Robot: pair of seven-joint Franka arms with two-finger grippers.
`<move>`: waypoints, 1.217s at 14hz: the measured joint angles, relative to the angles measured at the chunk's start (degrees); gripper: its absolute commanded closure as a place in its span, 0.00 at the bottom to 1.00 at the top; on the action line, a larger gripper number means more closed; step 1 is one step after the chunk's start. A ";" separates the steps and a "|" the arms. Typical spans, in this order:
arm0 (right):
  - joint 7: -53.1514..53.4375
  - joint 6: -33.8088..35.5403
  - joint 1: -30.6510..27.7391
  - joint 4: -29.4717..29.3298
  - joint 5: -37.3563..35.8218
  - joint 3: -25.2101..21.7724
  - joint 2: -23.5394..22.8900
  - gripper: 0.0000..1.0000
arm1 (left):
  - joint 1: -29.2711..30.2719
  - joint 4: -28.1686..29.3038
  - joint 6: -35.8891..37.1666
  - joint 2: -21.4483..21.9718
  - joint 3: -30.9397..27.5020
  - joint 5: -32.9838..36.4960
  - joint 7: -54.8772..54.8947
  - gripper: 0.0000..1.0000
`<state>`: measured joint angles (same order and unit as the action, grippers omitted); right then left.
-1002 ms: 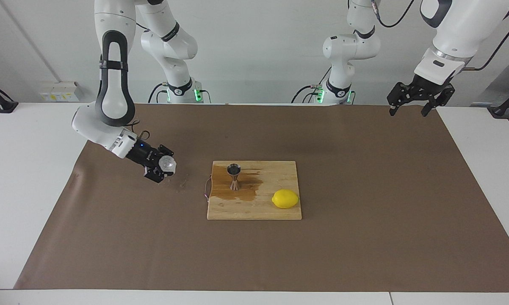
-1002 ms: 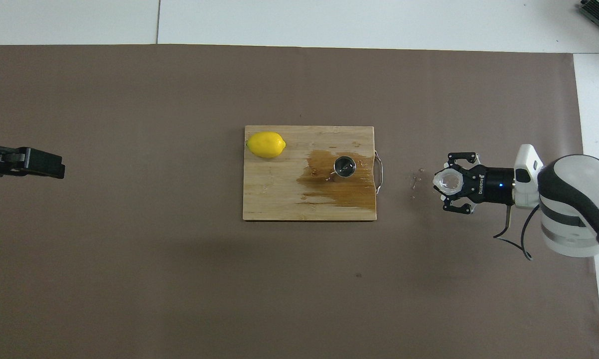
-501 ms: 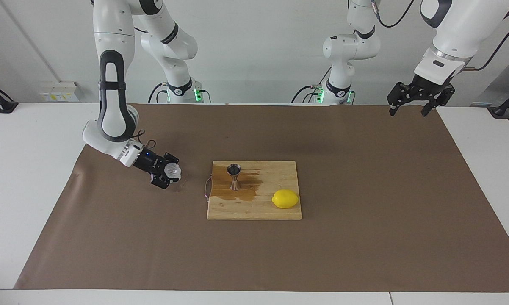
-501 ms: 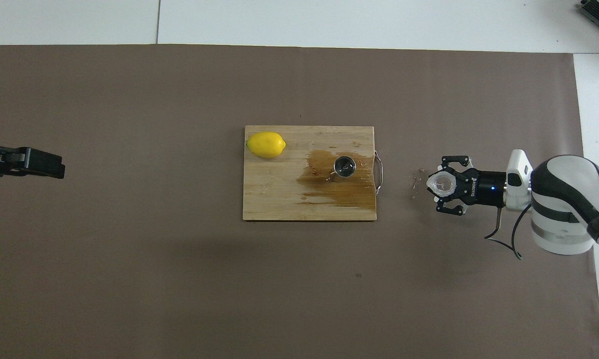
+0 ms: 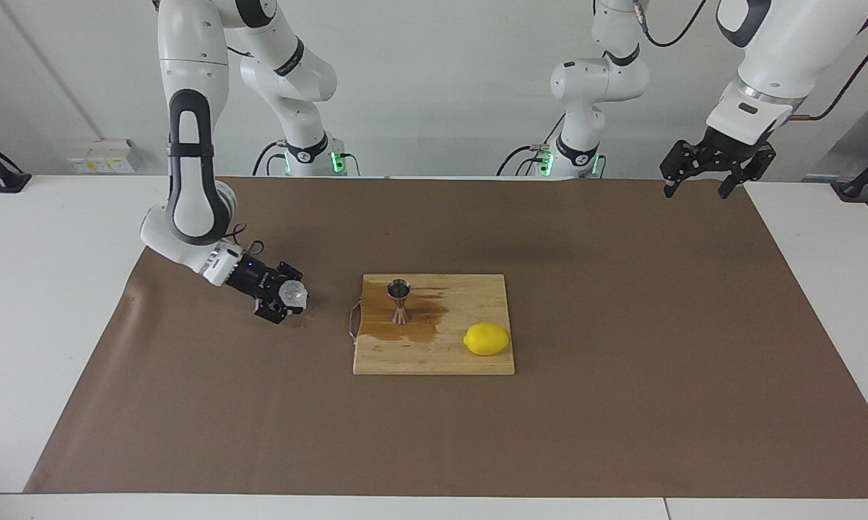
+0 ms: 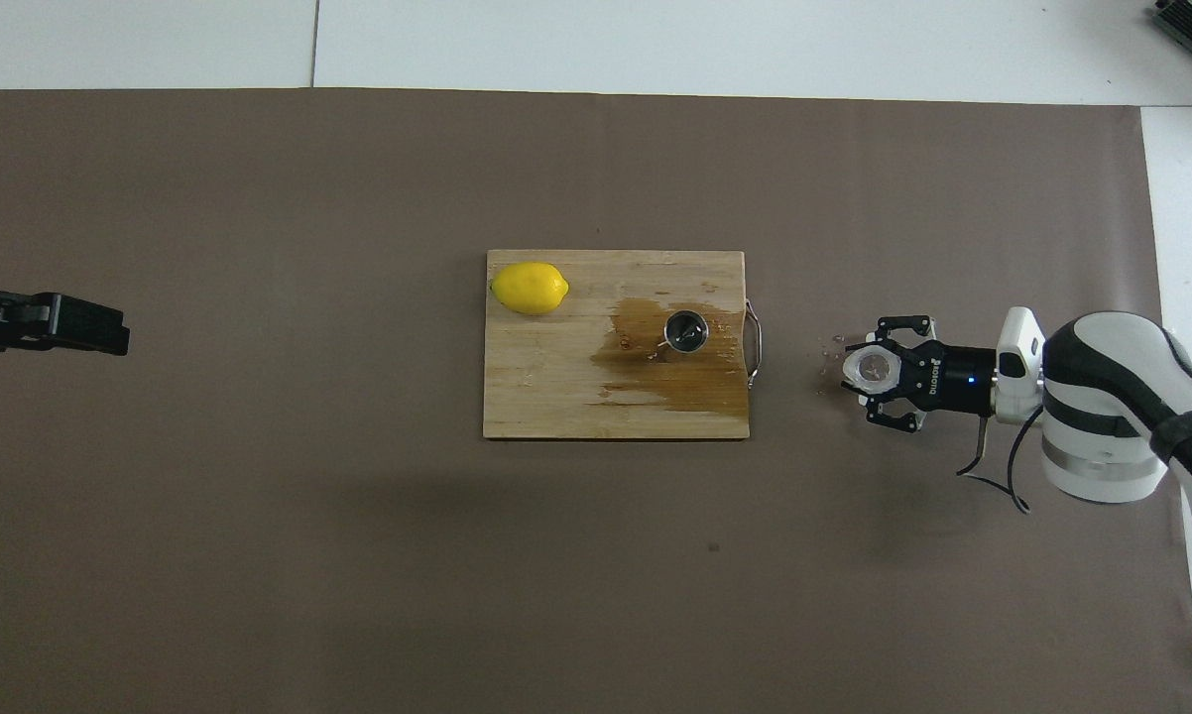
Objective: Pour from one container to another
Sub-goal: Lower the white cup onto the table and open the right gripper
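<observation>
My right pincer (image 5: 284,302) sits low over the worktop (image 5: 622,404) beside the cutting board (image 5: 434,354), its fingers around the clear cup (image 5: 292,292); I can't tell whether they grip. The cup looks light, rigid and slippery: hold its walls. The steel jigger (image 5: 399,300) stands on the wet board. My left pincer (image 5: 701,184) waits open.

Yellow lemon (image 5: 487,339) on pale wooden board (image 5: 434,361) darkly stained, over brown mat (image 5: 622,303).
</observation>
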<state>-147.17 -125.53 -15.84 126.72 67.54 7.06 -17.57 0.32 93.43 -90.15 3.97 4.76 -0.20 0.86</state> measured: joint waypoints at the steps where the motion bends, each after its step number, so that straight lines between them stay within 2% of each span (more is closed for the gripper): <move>1: -0.49 -0.72 -0.06 0.00 0.00 0.00 -0.10 0.24 | 0.00 0.00 0.00 0.00 0.00 0.00 0.00 0.00; 3: -0.68 -0.91 -0.09 -0.10 0.00 0.00 -0.16 0.00 | 0.00 0.00 0.00 0.00 0.00 0.00 0.00 0.00; 9: -0.30 -0.88 -0.08 -0.52 -1.25 0.05 0.32 0.00 | 0.00 0.00 0.00 0.00 0.00 0.00 0.00 0.00; 12: 9.27 -0.53 -0.06 -1.24 -10.97 0.20 4.63 0.00 | 0.00 0.00 0.00 0.00 0.00 0.00 0.00 0.00; 14: 15.61 1.92 -0.05 -1.27 -15.25 0.23 9.00 0.00 | 0.00 0.00 0.00 0.00 0.00 0.00 0.00 0.00; 17: 24.82 4.23 -0.05 -1.23 -22.22 0.18 13.09 0.00 | 0.00 0.00 0.00 0.00 0.00 0.00 0.00 0.00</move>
<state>-122.34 -121.30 -15.89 125.50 45.32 7.24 -4.47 0.32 93.43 -90.14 3.97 4.76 -0.20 0.86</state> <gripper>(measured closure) 0.000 0.000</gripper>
